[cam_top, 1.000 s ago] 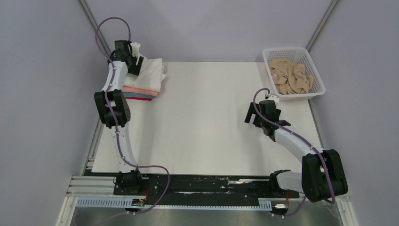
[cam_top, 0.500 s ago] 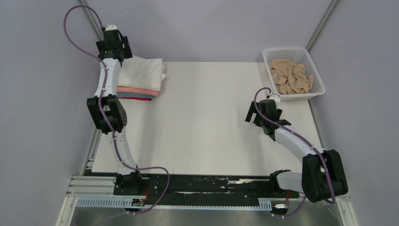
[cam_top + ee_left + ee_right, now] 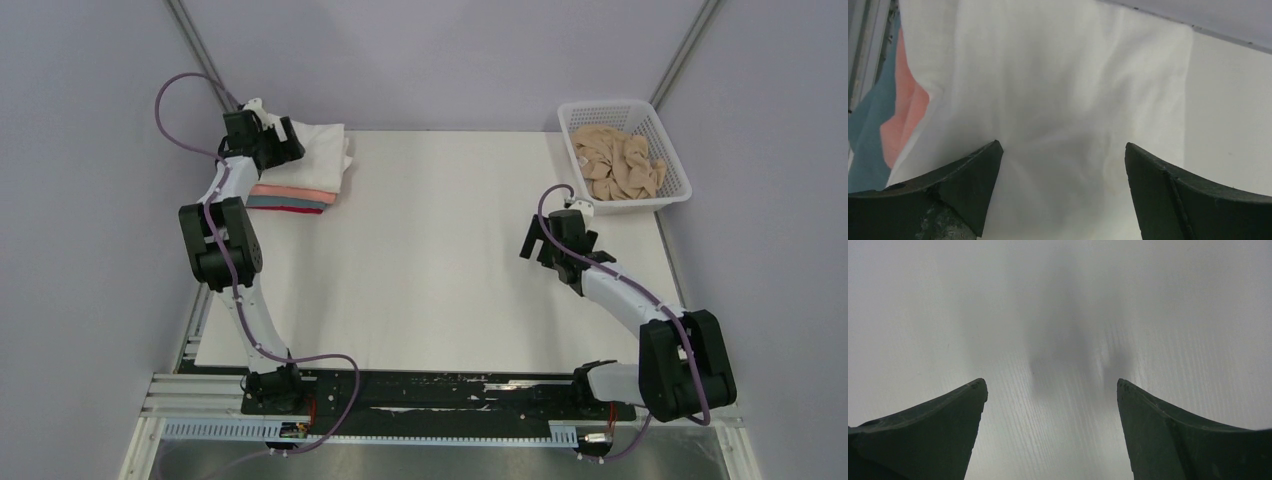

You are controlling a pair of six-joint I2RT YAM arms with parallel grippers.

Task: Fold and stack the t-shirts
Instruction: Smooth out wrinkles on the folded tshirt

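Observation:
A folded white t-shirt tops a stack at the table's back left, over a salmon-pink one, a teal one and a red one. My left gripper hovers over the white shirt's left part, open and empty; the left wrist view shows the white cloth between its fingers, with pink and teal edges at the left. A crumpled tan t-shirt lies in the basket. My right gripper is open and empty above bare table.
A white plastic mesh basket stands at the table's back right corner. The white tabletop spans the middle. Grey walls close in behind and at both sides. A black rail with the arm bases runs along the near edge.
My left gripper swung up and back toward the wall, then came down and right over the white shirt on the stack. The right arm has hardly moved.

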